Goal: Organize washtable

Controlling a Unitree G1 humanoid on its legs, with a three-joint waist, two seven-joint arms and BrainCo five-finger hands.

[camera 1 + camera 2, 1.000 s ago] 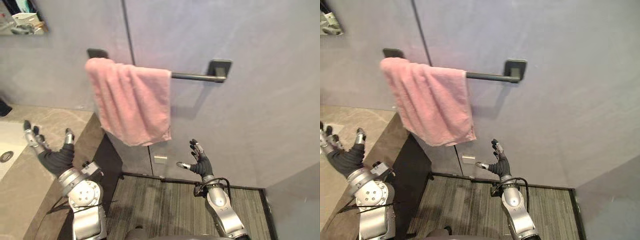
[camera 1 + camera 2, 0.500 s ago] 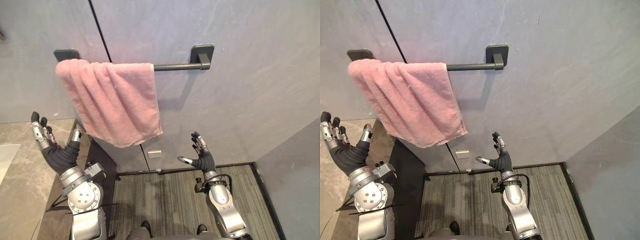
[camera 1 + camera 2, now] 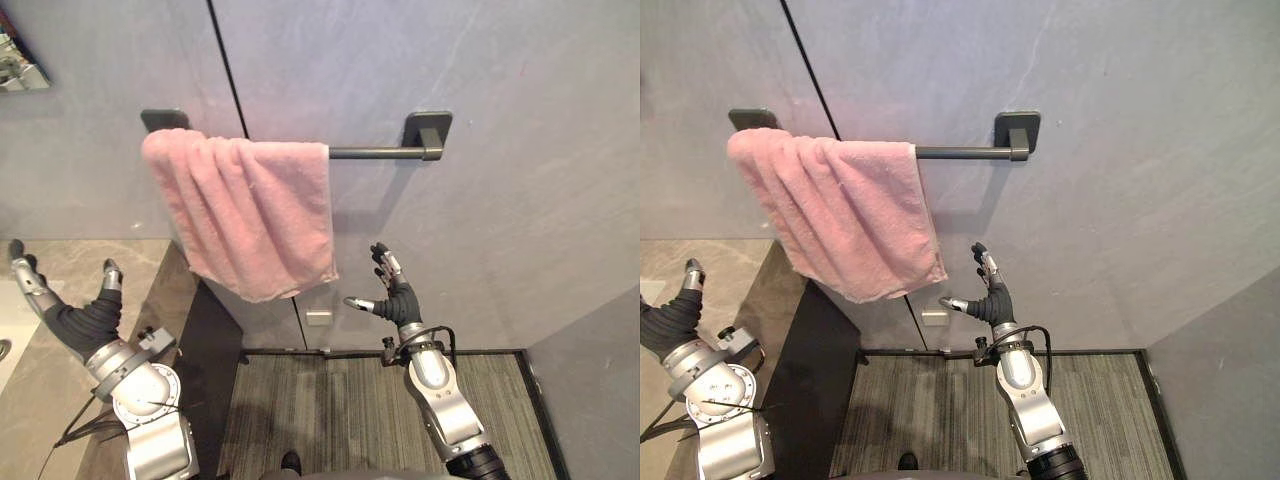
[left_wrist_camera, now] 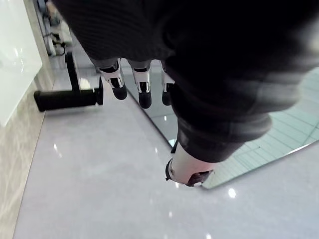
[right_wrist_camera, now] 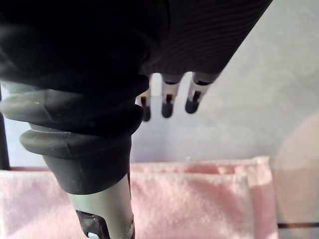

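Right hand [image 3: 396, 298]: raised, fingers straight and spread, thumb out to the side, nothing in it. It stands in front of the grey wall [image 3: 520, 120], near the lower right corner of the pink towel [image 3: 250, 215] but apart from it. In the right wrist view the towel shows past the fingertips [image 5: 192, 105].

Left hand [image 3: 72, 320]: open as well, fingers extended, holding nothing, hovering over the stone counter [image 3: 135, 262].

Towel: draped over the left part of a dark towel bar [image 3: 375, 153], hanging in folds, its lower edge slanting. The bar's right part is bare up to its bracket [image 3: 428, 132].

Surface: beige veined counter, with a white basin [image 3: 8, 305] at the far left edge. A dark cabinet side [image 3: 215, 340] drops below the counter's end.

Room: a small wall plate [image 3: 319, 317] low on the wall, and a grey striped floor [image 3: 330, 400].
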